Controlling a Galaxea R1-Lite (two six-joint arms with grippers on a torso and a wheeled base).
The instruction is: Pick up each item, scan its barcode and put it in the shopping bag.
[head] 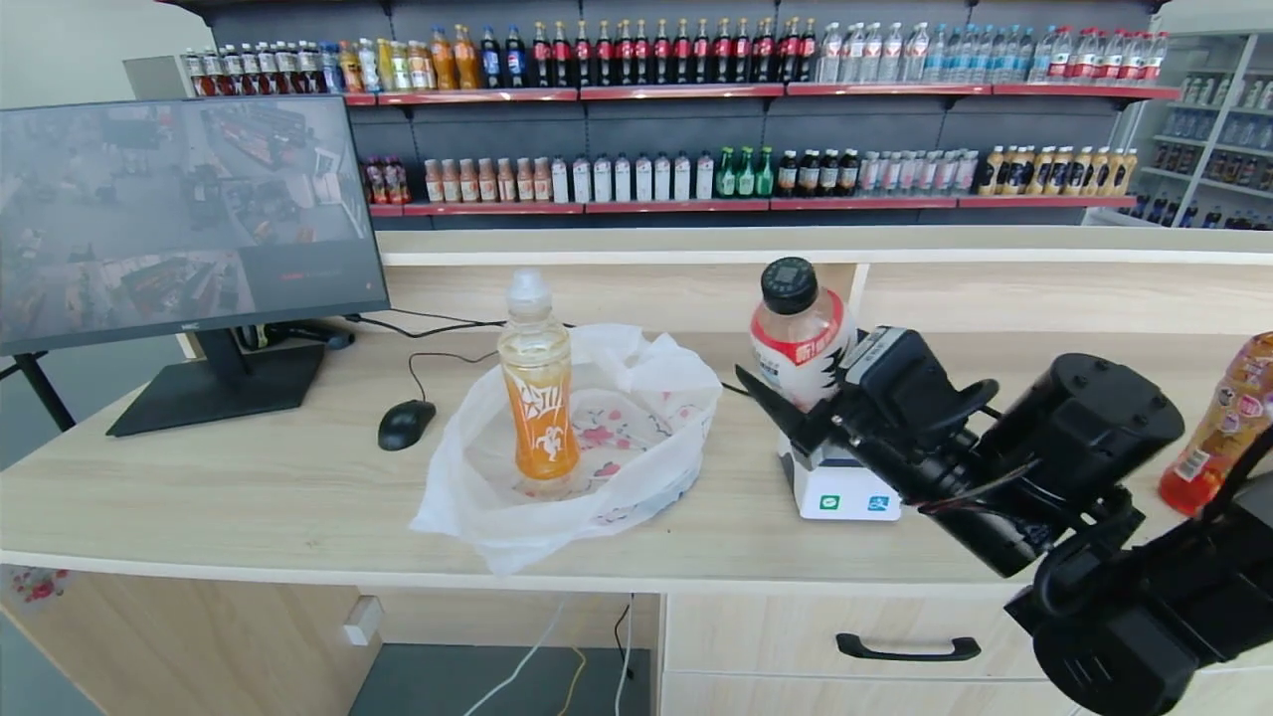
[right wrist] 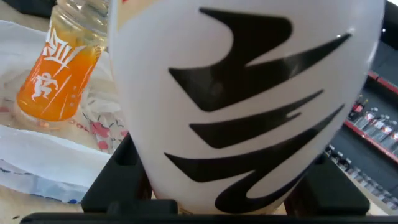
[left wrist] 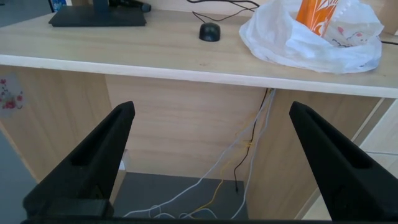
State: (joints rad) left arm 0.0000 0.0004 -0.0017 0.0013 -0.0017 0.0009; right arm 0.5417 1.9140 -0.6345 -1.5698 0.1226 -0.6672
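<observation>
The white drink bottle [head: 801, 333] is shown held upright just above the scanner [head: 840, 492], beside the shopping bag [head: 661, 398] on the table [head: 249, 487], pinched low on its body by the right pincer [head: 796, 408], and is judged rigid, smooth and fairly heavy, best gripped around the body.

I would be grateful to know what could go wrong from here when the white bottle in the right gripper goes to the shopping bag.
1. The orange bottle stands upright in the middle of the shopping bag; the white bottle may tip it on the way in.
2. The bag's rim lies slumped, so the bottle could catch and drag it.
3. The right gripper holds the bottle close by the scanner; a low sideways move might strike it.
</observation>
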